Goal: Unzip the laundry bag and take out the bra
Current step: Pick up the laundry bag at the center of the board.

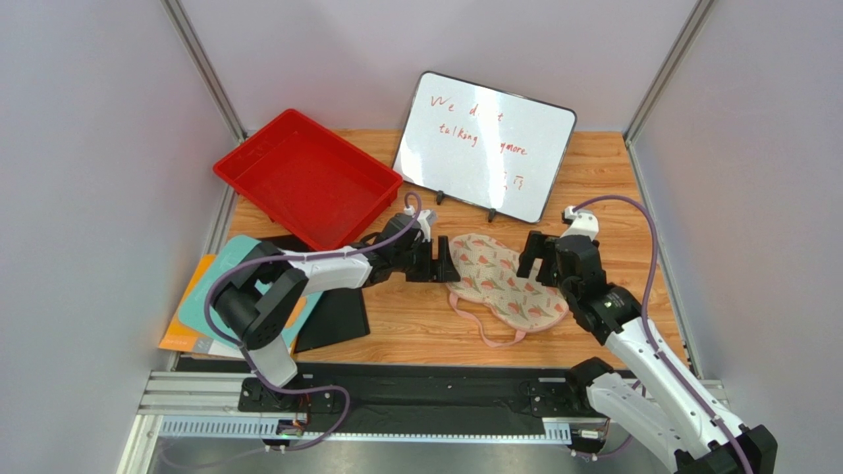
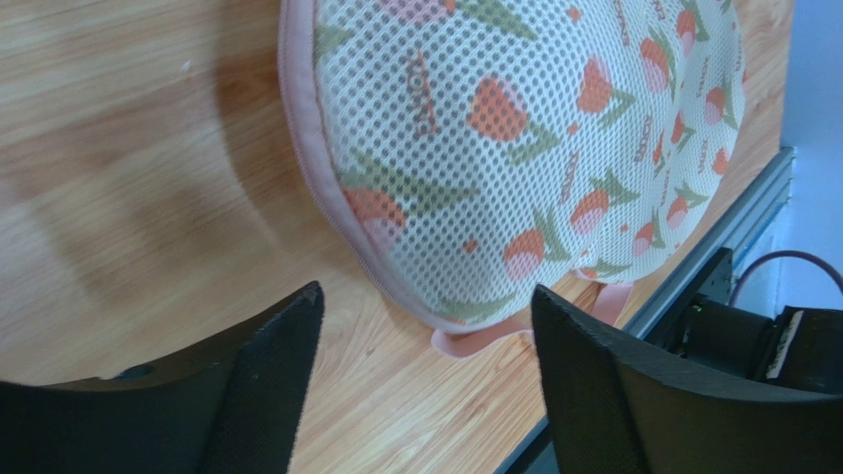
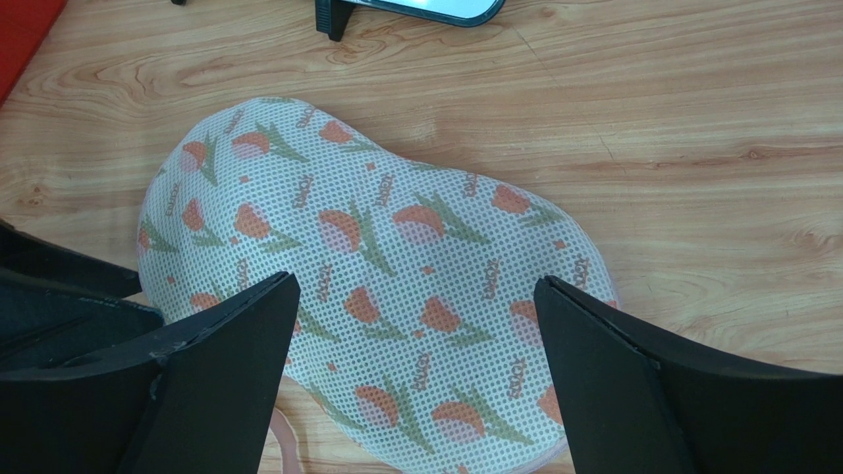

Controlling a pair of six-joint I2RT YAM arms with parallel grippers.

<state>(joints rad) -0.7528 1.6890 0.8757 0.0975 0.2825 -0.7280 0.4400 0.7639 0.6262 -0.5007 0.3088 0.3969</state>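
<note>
The laundry bag [image 1: 500, 279] lies flat on the wooden table, cream mesh with a tulip print, pink edging and a pink loop [image 1: 487, 334]. It looks zipped shut. The bra is hidden. My left gripper [image 1: 442, 259] is open at the bag's left end; in the left wrist view the bag [image 2: 515, 148] lies just beyond my open gripper [image 2: 425, 316], apart from the fingers. My right gripper [image 1: 539, 259] is open above the bag's right part; in the right wrist view the bag [image 3: 376, 267] fills the gap of the gripper [image 3: 416, 291].
A red tray [image 1: 307, 178] stands at the back left. A propped whiteboard [image 1: 485, 143] stands behind the bag. Coloured sheets and a black folder [image 1: 331, 316] lie at the near left. Grey walls close both sides.
</note>
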